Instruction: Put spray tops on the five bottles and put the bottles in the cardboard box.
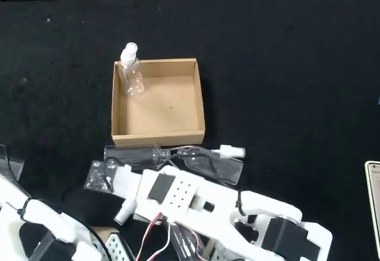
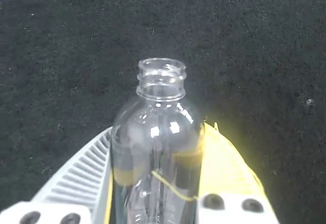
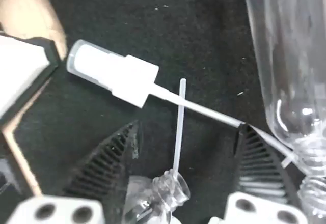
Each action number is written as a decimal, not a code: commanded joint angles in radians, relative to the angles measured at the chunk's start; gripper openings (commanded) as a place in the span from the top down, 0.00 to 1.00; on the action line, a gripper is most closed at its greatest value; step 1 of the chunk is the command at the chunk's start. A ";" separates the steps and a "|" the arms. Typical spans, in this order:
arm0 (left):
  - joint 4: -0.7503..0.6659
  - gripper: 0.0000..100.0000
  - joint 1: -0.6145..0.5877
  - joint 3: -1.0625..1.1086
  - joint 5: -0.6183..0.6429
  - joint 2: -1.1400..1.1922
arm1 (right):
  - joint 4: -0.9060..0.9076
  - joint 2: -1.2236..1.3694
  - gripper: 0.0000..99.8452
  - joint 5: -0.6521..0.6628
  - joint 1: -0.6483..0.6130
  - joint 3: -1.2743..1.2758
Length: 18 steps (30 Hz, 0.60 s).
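Seen from above, a black tabletop (image 1: 297, 65) carries an open cardboard box (image 1: 158, 137). One capped bottle (image 1: 132, 74) stands upright in the box's far left corner. Just in front of the box, several clear bottles (image 1: 133, 154) lie on their sides, and a loose spray top (image 1: 231, 151) lies touching them. A white arm (image 1: 249, 210) stretches across the near edge, partly covering them. From the left wrist, the left pincer (image 2: 158, 132) is pinching an uncapped bottle (image 2: 160, 81) round its body, below the shoulder. The bottle's threaded neck sticks out past the fingers (image 2: 224, 168) over bare black surface. From the right wrist, the right pincer (image 3: 188, 128) is spread wide and grips nothing. A white sprayer head (image 3: 114, 74) lies on its side just beyond the pincer, and its long dip tube (image 3: 204, 109) runs across the gap between the jaws. An open bottle neck (image 3: 170, 186) sits low between the jaws with a second thin tube (image 3: 178, 127) rising from it. Another clear bottle (image 3: 282, 56) lies to one side, and part of a tan object shows nearby. The bottles look like thin, light plastic, smooth and likely slippery, and they would probably dent under a hard squeeze, so the body is the best place to hold them. The sprayer head is probably best taken by its stiff collar, because the tube looks thin and bendy.
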 commanded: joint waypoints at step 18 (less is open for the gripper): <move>0.009 0.97 -0.008 -0.081 0.009 -0.003 | 0.026 0.171 0.73 0.087 -0.092 -0.209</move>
